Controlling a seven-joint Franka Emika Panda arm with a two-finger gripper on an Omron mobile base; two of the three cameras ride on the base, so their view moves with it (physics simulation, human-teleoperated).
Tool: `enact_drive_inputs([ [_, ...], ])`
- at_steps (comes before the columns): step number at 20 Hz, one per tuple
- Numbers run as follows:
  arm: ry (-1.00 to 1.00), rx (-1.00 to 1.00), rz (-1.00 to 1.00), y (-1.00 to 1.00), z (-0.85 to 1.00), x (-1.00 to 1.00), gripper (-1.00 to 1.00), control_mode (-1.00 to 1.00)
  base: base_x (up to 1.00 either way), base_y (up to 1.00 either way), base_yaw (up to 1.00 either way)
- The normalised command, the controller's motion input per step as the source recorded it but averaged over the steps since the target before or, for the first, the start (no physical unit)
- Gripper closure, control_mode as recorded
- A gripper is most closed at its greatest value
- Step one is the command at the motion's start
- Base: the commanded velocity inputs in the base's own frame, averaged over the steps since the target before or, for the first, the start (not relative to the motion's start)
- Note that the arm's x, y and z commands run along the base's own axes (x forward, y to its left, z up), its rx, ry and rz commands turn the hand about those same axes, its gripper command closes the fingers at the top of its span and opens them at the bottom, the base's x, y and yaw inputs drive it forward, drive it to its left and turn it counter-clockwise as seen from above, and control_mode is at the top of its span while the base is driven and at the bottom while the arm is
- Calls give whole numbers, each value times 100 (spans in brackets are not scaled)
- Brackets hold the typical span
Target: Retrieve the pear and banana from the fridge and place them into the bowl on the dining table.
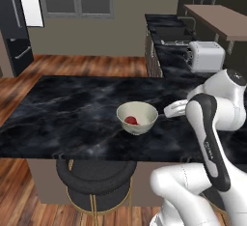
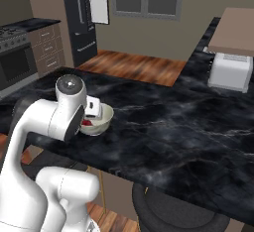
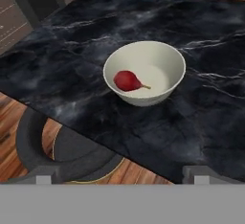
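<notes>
Inside cream bowl (image 3: 165, 60), red pear (image 3: 127, 80), thin stem

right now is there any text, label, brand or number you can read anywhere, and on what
No readable text anywhere in these views.
Robot arm: a faint mark along the dark side panel, too small and blurred to read.
Toaster, bowl, pear, dining table and fridge: no lettering visible.

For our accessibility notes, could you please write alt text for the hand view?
A cream-white bowl holding one red pear sits on the black marble dining table. A dark round stool stands below the table's near edge.
</notes>
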Motion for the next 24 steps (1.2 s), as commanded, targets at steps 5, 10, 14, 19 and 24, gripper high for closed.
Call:
enact_drive_inputs([
  [5,0,0,0,0,0,0,-100,100,-82,11,0],
  [10,0,0,0,0,0,0,-100,100,-71,62,0],
  [14,0,0,0,0,0,0,-100,100,2,100,-4],
  [19,0,0,0,0,0,0,-100,100,32,100,-13],
  [24,0,0,0,0,0,0,-100,100,52,100,-10],
])
